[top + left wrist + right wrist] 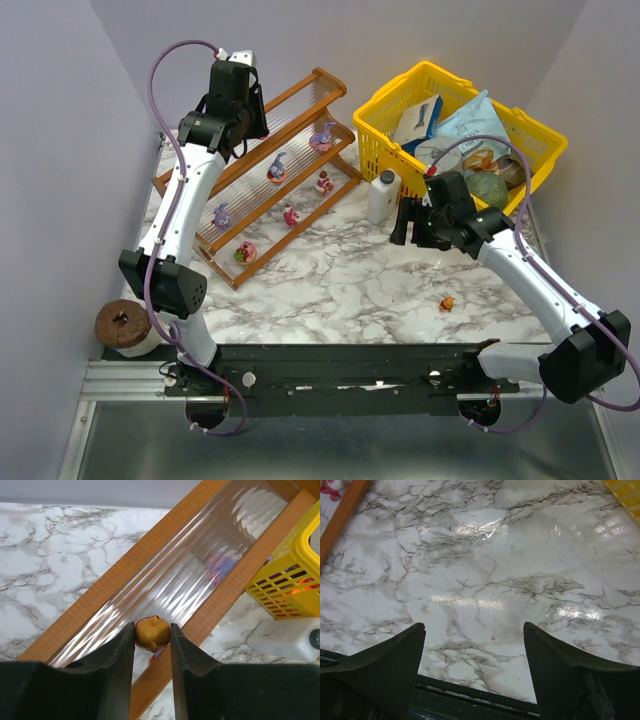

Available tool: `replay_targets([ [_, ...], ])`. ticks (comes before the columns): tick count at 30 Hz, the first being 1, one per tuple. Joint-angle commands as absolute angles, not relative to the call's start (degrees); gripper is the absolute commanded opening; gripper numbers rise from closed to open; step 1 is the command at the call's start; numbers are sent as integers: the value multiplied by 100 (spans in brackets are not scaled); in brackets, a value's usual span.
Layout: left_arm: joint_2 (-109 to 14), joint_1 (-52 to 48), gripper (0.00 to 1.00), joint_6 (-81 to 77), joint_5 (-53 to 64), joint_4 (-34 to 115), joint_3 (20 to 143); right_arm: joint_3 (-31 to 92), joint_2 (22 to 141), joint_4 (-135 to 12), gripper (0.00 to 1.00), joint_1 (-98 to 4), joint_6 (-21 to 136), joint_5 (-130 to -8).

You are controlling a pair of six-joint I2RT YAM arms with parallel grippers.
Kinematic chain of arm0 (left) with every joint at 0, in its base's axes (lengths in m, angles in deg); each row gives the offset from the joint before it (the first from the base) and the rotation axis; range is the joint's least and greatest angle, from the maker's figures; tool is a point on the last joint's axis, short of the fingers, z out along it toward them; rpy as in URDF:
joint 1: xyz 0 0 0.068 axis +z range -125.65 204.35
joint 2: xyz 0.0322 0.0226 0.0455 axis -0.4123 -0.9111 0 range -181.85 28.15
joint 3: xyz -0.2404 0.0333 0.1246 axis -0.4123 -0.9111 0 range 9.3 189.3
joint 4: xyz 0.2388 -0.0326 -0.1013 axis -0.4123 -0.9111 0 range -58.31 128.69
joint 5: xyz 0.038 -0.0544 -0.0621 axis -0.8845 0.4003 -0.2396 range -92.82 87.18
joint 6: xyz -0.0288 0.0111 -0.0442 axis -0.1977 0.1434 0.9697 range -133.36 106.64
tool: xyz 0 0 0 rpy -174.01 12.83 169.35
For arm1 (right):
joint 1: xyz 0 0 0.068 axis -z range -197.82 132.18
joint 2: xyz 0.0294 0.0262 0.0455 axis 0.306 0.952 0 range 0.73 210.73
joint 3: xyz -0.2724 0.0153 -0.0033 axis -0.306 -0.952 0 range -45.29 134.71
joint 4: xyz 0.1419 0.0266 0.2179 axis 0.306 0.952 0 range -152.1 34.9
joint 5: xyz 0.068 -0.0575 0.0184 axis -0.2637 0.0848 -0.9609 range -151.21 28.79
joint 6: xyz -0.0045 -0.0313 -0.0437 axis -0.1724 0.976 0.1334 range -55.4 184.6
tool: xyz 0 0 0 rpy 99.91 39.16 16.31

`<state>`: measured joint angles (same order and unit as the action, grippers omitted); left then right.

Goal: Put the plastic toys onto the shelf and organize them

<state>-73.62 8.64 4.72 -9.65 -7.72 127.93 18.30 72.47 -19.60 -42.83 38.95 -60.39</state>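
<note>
The shelf stands slanted at the back left, with a brown frame and clear ribbed tiers. Several toys stand on its lower tiers: a purple one, another, a pink one, one, one and a red-green one. My left gripper is over the top tier. In the left wrist view it is shut on a yellow-orange toy just above the clear tier. An orange toy lies on the table at the right. My right gripper is open and empty above the marble.
A yellow basket of packaged goods stands at the back right, with a white bottle in front of it. Both show in the left wrist view, the basket and the bottle. A brown roll sits at the near left edge.
</note>
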Motion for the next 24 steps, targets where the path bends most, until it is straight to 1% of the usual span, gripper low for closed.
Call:
replay_targets([
  [1, -7380, 932, 32, -52, -898, -886, 12962, 2028, 7324, -2026, 87, -4243, 3841, -5901],
  [6, -7336, 1098, 31, -492, -362, -877, 12892, 2037, 7332, -2017, 87, -4243, 3815, -5884],
  [10, -7301, 1415, 31, -581, 892, -921, 12813, 2054, 7332, -2026, 87, -4243, 3788, -5884],
  [16, -7292, 1845, 31, -616, 1932, -842, 12654, 2072, 7341, -2026, 86, -4252, 3753, -5927],
  [17, -7309, 1881, 31, -650, 2272, -859, 12672, 2080, 7341, -2026, 86, -4243, 3753, -5936],
  [22, -7318, 1934, 33, -984, 2767, -868, 12637, 2098, 7359, -2026, 86, -4243, 3753, -5936],
  [24, -7327, 1934, 34, -1072, 2785, -886, 12654, 2098, 7359, -2017, 86, -4243, 3753, -5954],
])
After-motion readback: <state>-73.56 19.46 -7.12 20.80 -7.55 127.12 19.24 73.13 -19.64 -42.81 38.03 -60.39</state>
